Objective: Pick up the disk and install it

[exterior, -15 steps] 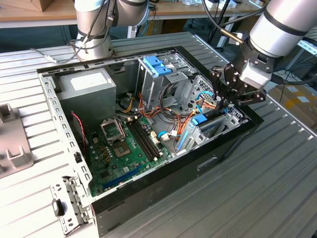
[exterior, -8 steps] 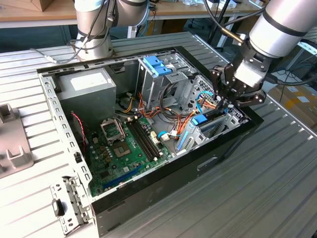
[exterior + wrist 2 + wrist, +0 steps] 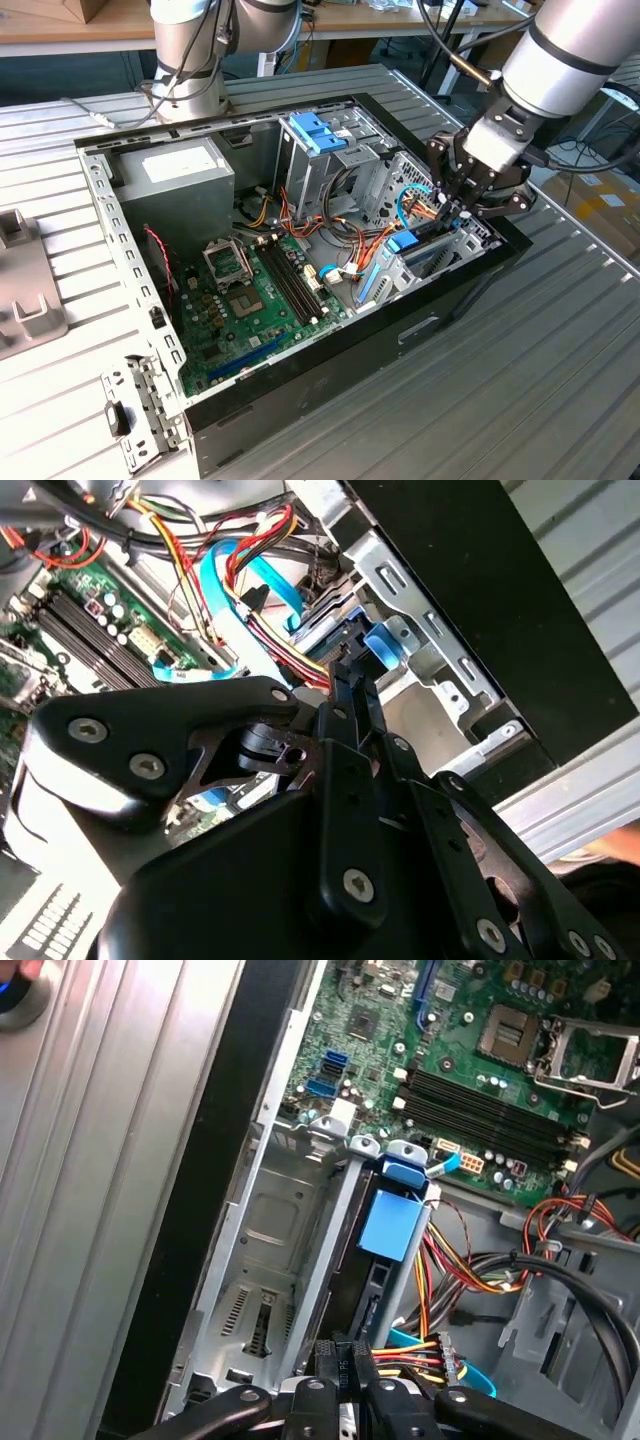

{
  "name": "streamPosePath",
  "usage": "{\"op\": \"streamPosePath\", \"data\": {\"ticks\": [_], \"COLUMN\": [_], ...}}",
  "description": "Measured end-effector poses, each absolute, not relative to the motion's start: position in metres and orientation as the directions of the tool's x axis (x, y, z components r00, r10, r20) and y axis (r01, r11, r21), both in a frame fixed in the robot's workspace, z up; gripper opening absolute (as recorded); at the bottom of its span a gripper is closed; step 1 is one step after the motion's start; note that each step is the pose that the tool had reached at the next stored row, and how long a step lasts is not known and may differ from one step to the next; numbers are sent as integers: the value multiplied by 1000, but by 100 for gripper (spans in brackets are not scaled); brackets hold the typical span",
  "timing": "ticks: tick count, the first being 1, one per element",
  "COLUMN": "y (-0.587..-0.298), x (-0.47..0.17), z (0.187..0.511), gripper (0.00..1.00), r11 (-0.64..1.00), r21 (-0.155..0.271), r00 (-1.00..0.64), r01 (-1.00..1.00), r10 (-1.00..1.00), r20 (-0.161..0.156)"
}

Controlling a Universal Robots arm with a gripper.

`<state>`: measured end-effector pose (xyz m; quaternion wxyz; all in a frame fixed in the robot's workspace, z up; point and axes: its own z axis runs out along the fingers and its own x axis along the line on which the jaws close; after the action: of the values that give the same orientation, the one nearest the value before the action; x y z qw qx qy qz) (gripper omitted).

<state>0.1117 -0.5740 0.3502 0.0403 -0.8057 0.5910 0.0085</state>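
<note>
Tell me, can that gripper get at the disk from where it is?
Probably yes: the gripper is already down at the disk, which stands on edge in its metal bay. The cables lie to one side.

1. Surface (image 3: 560,340): ribbed grey metal slats, running under all items.
2. Open computer case (image 3: 300,390): lies flat on the surface, side panel off, black outer walls.
3. Grey bracket piece (image 3: 25,290): rests on the surface, beside the case at the exterior view's left, apart from it.
</note>
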Motion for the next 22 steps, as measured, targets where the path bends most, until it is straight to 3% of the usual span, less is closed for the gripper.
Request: {"op": "streamPosePath", "data": {"ticks": [18, 22], "y": [-574, -574], "x": [112, 111], "z": [347, 347], "gripper": [18, 18], "r11": [59, 74], "r21": [-55, -52], "r00": [-55, -68], "r01": [-997, -996], "r10": [-997, -993], "r20": [-61, -98]}}
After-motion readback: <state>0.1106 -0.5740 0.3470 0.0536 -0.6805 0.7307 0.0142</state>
